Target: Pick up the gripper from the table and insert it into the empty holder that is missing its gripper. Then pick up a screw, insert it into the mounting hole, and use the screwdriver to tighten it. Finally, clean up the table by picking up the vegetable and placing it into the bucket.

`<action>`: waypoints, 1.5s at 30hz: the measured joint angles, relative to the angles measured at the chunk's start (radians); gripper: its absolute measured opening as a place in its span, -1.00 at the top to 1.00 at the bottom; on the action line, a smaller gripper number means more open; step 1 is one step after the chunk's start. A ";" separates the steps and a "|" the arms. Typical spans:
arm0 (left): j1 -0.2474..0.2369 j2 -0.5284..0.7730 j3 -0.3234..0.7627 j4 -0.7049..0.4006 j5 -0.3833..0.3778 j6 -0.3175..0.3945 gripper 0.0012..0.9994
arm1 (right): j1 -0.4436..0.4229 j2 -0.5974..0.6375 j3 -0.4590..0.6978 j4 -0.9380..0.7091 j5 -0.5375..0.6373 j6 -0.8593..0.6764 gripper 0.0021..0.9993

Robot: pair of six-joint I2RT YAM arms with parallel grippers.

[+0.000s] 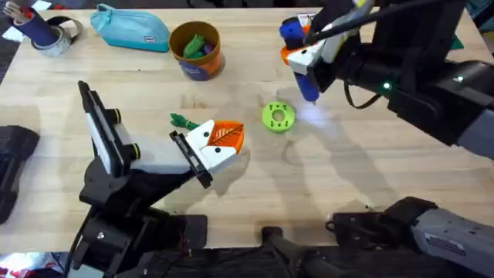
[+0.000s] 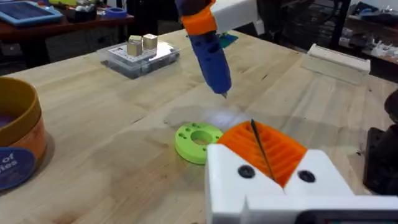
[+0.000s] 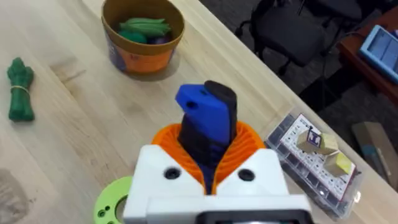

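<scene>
Blue, rigid screwdriver (image 1: 302, 58) sits clamped by its thick handle in your right tool (image 3: 208, 163), tip hanging above the lime disc (image 1: 278, 117); left tool (image 2: 267, 154) pinched shut, empty

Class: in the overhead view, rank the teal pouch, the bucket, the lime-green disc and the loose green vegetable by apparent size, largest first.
1. Teal pouch
2. Bucket
3. Lime-green disc
4. Vegetable, partly hidden by the left gripper, so its place below the disc is unsure.

Black arms (image 1: 417, 85); white pincer (image 2: 273, 163), orange ribbed pads, seemingly two screws.
</scene>
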 joint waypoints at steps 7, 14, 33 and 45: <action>0.000 0.000 0.000 0.000 0.000 0.000 0.98 | 0.004 0.000 0.000 -0.013 -0.067 0.019 0.94; 0.000 0.000 0.000 0.000 0.000 0.000 0.98 | -0.013 0.019 0.000 -0.009 -0.091 -0.179 0.94; 0.000 0.000 0.000 0.000 0.000 0.000 0.98 | -0.057 0.409 0.000 0.105 0.004 -0.416 -0.94; 0.000 0.000 0.000 0.000 0.000 0.000 0.98 | -0.057 0.235 0.002 0.011 0.009 -0.077 -0.99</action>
